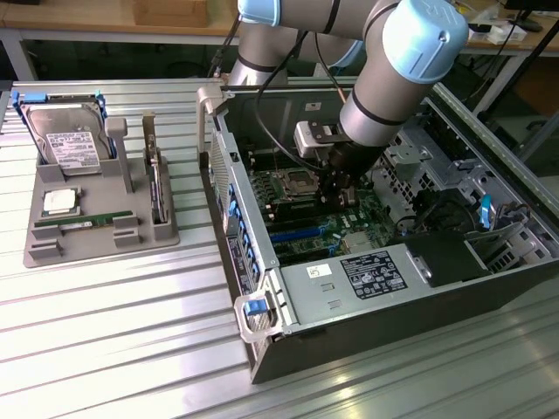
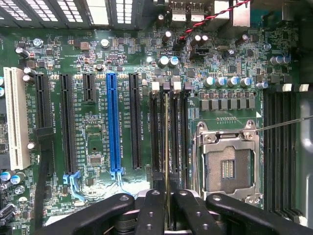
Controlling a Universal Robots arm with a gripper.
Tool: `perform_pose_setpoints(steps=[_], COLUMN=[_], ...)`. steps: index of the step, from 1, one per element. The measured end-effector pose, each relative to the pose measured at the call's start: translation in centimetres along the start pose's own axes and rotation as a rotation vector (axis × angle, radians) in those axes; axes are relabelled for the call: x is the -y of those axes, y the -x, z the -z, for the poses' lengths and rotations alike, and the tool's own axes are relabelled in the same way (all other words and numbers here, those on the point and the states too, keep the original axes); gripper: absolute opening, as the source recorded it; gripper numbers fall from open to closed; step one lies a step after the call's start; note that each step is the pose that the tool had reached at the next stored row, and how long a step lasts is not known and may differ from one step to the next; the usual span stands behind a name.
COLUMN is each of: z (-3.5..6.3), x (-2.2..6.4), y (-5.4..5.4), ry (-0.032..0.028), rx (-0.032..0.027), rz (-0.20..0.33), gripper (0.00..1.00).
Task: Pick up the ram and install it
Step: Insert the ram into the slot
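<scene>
The gripper (image 2: pixel 167 208) has its fingers (image 2: pixel 150 211) clamped on the ram (image 2: pixel 167 147) (seen edge-on). The ram runs along the black memory slots (image 2: pixel 155 132) beside the processor socket (image 2: pixel 227 164).

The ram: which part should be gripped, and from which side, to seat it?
Probably its two flat faces near the upper edge, from above the motherboard, as the fingers do. The ram is thin and stands edge-on over the memory slots, so its lower edge stays free.

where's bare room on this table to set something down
Free: the slatted table on the camera side of the grey tray, across to the computer case. Crowded: the tray, and inside the case around the claw holding the ram.
</scene>
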State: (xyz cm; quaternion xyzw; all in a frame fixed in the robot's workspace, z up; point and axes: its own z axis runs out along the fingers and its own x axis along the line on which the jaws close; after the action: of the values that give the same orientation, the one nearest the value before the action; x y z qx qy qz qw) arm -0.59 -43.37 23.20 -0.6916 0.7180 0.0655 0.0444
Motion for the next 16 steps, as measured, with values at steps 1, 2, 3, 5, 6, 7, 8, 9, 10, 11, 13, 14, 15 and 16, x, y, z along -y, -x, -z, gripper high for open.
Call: perform_pose_setpoints(steps=[1,2,3,5,6,7,8,9,10,11,13,14,15,16], z=[0.00,0.01,0.01,0.01,0.00,0.04,0.31,0.76,0.93,0.90,0.92,0.92,0.92,0.91], x=[0.00,0.00,0.00,0.00,0.00,-0.03,-0.07,-0.08,-0.08,-0.08,-0.09,-0.08,-0.08,-0.08], y=[0.00,0.00,0.00,0.00,0.00,-0.01,0.04,0.11,0.14,0.14,0.14,0.14,0.14,0.13], ry=[0.0000,0.0000,0.0000,0.0000,0.0000,0.0003,0.0003,0.0004,0.0005,0.0004,0.0006,0.0006,0.0006,0.0018], rx=[-0.0001,-0.0001,-0.0001,-0.0001,0.0001,0.0067,0.0095,0.0097,0.0101,0.0117,0.0133,0.0142,0.0144,0.0143], rz=[0.000,0.000,0.000,0.000,0.000,0.000,0.000,0.000,0.000,0.000,0.000,0.000,0.000,0.007], gripper=[0.13,0.13,0.13,0.13,0.13,0.13,0.13,0.13,0.13,0.13,0.13,0.13,0.13,0.13])
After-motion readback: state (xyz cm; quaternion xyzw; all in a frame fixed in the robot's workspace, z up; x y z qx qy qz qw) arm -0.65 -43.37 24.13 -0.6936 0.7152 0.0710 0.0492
